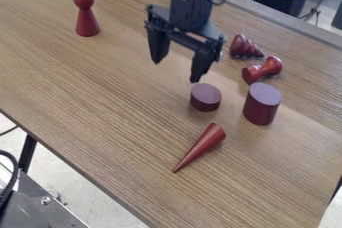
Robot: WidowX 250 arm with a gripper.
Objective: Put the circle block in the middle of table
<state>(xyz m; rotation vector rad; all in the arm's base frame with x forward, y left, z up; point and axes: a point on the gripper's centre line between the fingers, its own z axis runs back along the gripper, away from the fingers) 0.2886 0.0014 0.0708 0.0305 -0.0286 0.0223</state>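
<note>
Brown wood grain covers the top of the table (100, 97), seen at a slant, its far edge running down to the right and its near edge crossing the lower left. The circle block (206, 100), a low dark red disc with a duller, purplish flat top, rests flat on the wood between those two edges, around the middle of the visible surface.

Black gripper (176, 71): hanging from the top of the view, fingers released and spread well apart, nothing between them. The right-hand fingertip as seen here is close to the circle block; whether it touches cannot be told.

Other pieces, all dark red. A tall cylinder (261, 106) stands upright to the right of the circle block, apart from it. A smooth cone (204, 144) lies on its side, its point directed towards the near edge. Towards the far edge, a ridged cone (244, 47) lies on its side; just beside it lies a spool-like piece (262, 70), its wide end near the tall cylinder. A round-headed pawn (85, 14) stands upright towards the far left corner.

Below the near edge: a grey metal plate (40, 204) bearing a bolt (45, 200).
</note>
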